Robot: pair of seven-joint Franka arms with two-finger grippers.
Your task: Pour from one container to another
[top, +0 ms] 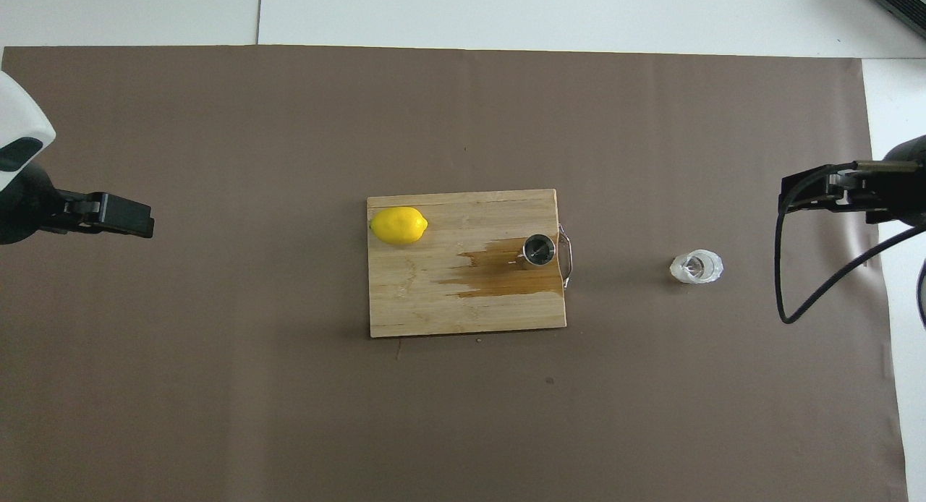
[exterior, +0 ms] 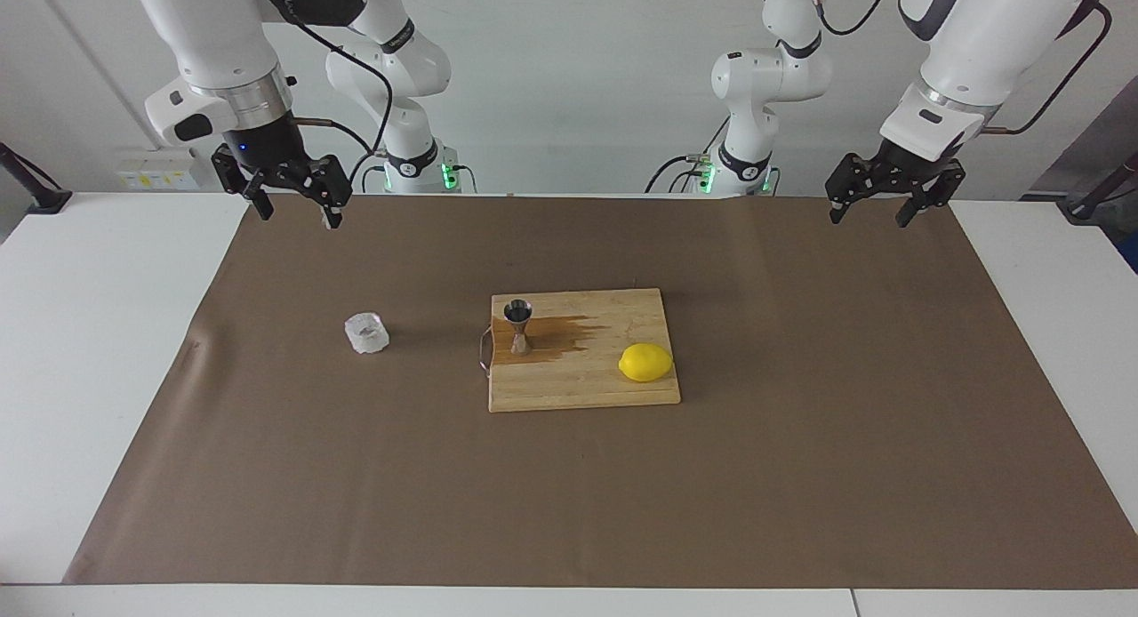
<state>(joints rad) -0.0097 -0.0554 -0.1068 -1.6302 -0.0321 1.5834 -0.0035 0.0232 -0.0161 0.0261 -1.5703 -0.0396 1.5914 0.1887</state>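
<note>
On the brown mat (exterior: 800,475), facing view: a wooden cutting board (exterior: 582,386) lies at the centre. The steel jigger (exterior: 518,326) stands upright on the board's end toward the right arm, on a dark wet stain (exterior: 556,334); a lemon (exterior: 645,363) lies on the board's end toward the left arm. The clear glass cup (exterior: 367,332) stands on the mat, apart from the board, toward the right arm's end. The right gripper (exterior: 296,210) hangs raised over the mat's edge at the robots' side, fingers spread, holding nothing. The left gripper (exterior: 876,214) hangs likewise at its own end, fingers spread and empty.

Overhead view: the jigger (top: 538,250) shows its open mouth beside the board's metal handle (top: 568,257). The cup (top: 696,267) sits upright beside the board (top: 434,307), with the right gripper (top: 817,194) over the mat near it. The left gripper (top: 126,220) waits well apart from the lemon (top: 398,226).
</note>
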